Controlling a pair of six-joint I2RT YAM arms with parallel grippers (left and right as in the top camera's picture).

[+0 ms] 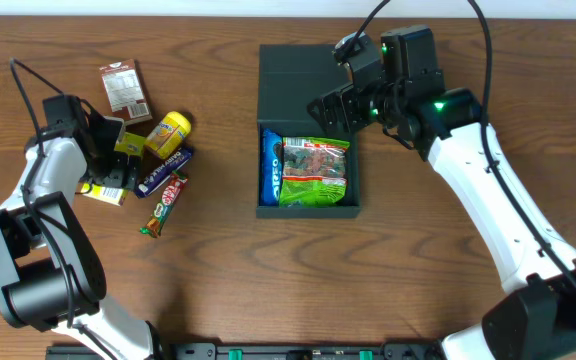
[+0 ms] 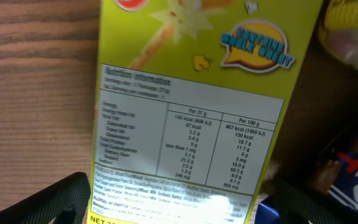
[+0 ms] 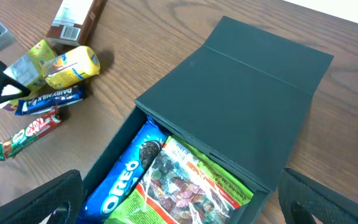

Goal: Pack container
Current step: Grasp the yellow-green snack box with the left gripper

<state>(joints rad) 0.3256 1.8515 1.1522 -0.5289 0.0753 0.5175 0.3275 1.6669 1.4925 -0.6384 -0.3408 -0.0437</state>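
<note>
The container (image 1: 308, 208) is a dark square box in the middle of the table, its lid (image 1: 303, 82) lying open flat behind it. Inside lie a blue Oreo pack (image 1: 270, 167) and a green packet (image 1: 315, 172). Both also show in the right wrist view, the Oreo pack (image 3: 120, 180) and the green packet (image 3: 185, 186). My right gripper (image 1: 336, 108) is open and empty above the box's back right part, where it meets the lid (image 3: 179, 208). My left gripper (image 1: 108, 168) is open, its fingers either side of a yellow-green snack box (image 2: 191, 124) on the table.
Loose snacks lie at the left: a brown box (image 1: 125, 88), a yellow packet (image 1: 168, 133), a blue chocolate bar (image 1: 163, 170) and a red-green KitKat bar (image 1: 165, 203). The yellow-green box (image 1: 103, 192) lies beside them. Cables run from both arms.
</note>
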